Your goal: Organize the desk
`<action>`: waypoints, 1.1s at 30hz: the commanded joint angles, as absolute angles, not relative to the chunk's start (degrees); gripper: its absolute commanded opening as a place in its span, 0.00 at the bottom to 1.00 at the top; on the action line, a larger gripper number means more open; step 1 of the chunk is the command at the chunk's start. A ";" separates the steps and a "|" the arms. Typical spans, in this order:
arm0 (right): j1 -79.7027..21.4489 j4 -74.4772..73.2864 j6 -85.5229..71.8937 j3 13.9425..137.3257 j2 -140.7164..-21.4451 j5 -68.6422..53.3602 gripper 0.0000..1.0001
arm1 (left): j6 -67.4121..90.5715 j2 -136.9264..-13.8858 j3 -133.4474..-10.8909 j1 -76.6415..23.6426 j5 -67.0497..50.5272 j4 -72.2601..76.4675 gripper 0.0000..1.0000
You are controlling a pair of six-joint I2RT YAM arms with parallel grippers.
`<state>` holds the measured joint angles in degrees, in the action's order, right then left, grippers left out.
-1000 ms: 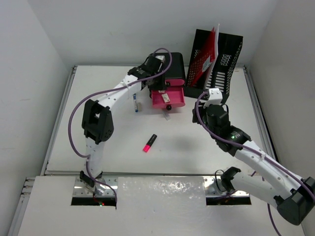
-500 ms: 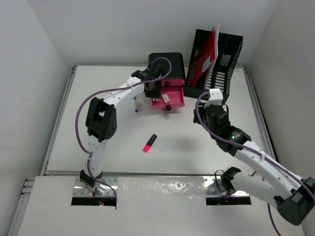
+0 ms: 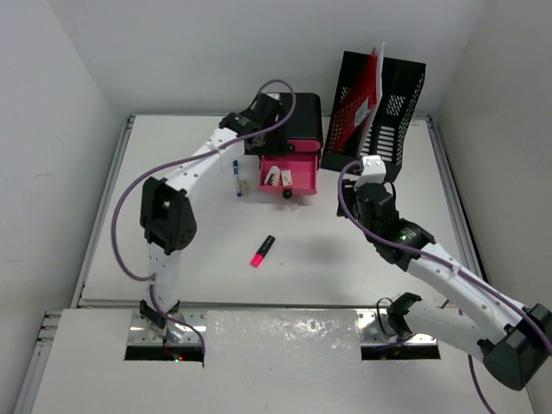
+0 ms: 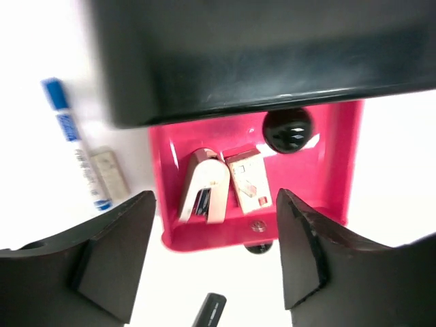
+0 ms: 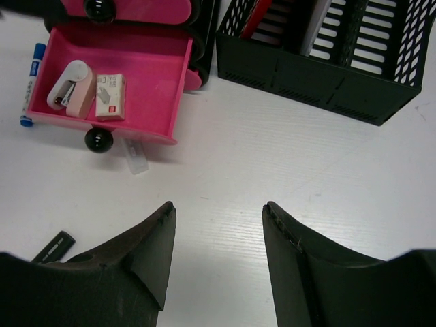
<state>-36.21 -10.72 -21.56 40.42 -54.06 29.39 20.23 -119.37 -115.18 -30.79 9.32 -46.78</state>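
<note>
The white desk (image 3: 172, 259) carries a black drawer unit (image 3: 302, 116) with its pink drawer (image 3: 304, 177) pulled open. A stapler (image 4: 204, 187) and a small staples box (image 4: 248, 180) lie in the drawer. My left gripper (image 3: 267, 142) is open and empty, above the unit's left front; in its wrist view (image 4: 214, 252) the drawer lies between the jaws. A blue marker (image 3: 235, 177) and an eraser (image 4: 109, 174) lie left of the drawer. A pink highlighter (image 3: 262, 250) lies mid-desk. My right gripper (image 3: 373, 168) is open and empty over bare desk (image 5: 218, 218).
A black mesh file organizer (image 3: 379, 99) with red and white folders stands at the back right, just beyond the right gripper. A small clear piece (image 5: 136, 157) lies by the drawer's black knob (image 5: 99, 139). Metal rails (image 3: 103, 207) run along the desk edges.
My left gripper has drawn back from over the pink drawer toward the black unit. The drawer's contents now show and it sits squarer. The right arm has barely moved.
</note>
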 commanded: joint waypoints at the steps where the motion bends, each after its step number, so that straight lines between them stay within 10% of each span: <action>1: -36.47 -8.09 -21.00 42.72 -54.93 28.57 0.52 | 20.65 -106.99 -115.50 -29.97 13.79 -45.36 0.62; 10: -36.47 -6.59 -22.06 41.66 -55.99 26.37 0.52 | 20.13 -92.57 -83.29 -24.62 28.83 -35.54 0.59; 14: -36.47 -7.03 -22.24 41.13 -55.72 26.98 0.52 | 17.67 -90.53 -73.40 -21.71 16.67 -26.30 0.35; 33: -36.47 -9.49 -23.29 41.13 -55.72 28.12 0.52 | 21.44 -108.62 -77.87 -18.72 0.35 -8.27 0.17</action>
